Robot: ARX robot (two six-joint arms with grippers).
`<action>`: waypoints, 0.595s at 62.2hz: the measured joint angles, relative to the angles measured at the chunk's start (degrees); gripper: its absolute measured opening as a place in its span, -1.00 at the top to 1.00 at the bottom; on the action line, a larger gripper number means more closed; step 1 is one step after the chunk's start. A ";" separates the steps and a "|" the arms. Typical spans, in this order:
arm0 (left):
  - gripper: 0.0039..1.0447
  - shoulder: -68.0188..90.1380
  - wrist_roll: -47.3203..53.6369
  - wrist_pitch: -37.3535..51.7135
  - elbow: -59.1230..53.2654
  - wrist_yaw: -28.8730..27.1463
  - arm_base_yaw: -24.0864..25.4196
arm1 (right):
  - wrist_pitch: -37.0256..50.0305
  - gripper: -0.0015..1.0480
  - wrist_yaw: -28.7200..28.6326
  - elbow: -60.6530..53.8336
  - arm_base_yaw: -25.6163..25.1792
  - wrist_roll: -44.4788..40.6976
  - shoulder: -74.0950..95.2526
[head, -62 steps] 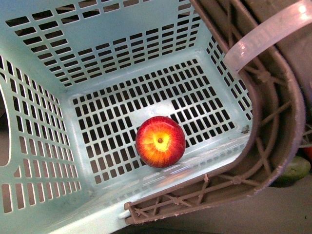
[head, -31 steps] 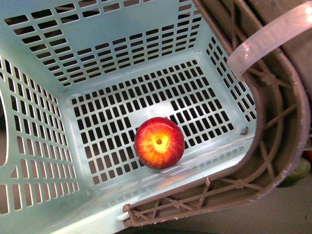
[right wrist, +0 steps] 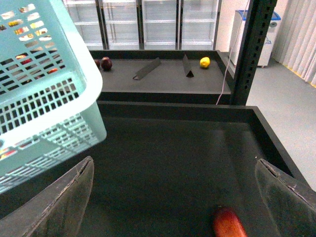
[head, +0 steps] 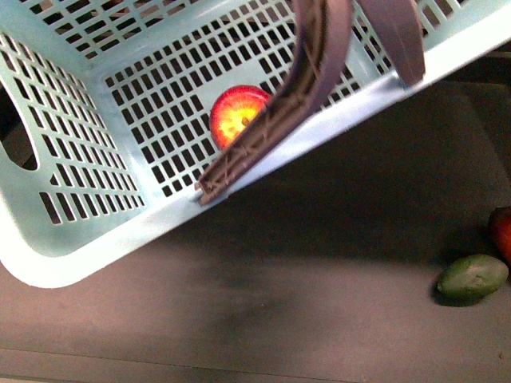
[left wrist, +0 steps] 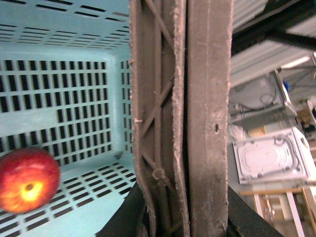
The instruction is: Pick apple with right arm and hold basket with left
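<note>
1. Since the apple (head: 235, 116) lies on the slotted floor of the basket (head: 104, 247), partly hidden behind the brown lattice handles (head: 307, 88), we judge the picking half of the job to be done.
2. We see the left hand (left wrist: 185, 217) clamped on those handles, its dark fingers pressing them together from either side. The basket hangs tilted and, by the shadow under it, seems to be clear of the counter (head: 279, 311).
3. Our right hand (right wrist: 174, 168) is spread wide and carries nothing. It sits outside the basket, well away from its rim.
4. A green oval fruit (head: 473, 277) and a darker red fruit (head: 501, 231) rest on the counter, well apart from the basket on its right side. Neither belongs to the task.
5. What is left, as we read it, is only to hold the basket steady so the apple does not roll toward the low corner.
</note>
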 joint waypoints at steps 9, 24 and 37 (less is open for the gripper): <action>0.66 -0.15 -6.56 -2.75 -0.04 -0.17 7.54 | 0.00 -0.83 -0.02 0.00 0.00 0.00 -0.02; 0.66 8.59 -18.88 -0.92 -0.79 -5.29 24.35 | 0.00 -0.83 -0.02 0.00 0.00 0.00 -0.02; 0.66 19.39 -27.82 -1.46 1.97 -8.24 27.50 | 0.00 -0.83 0.00 0.00 0.00 0.00 -0.04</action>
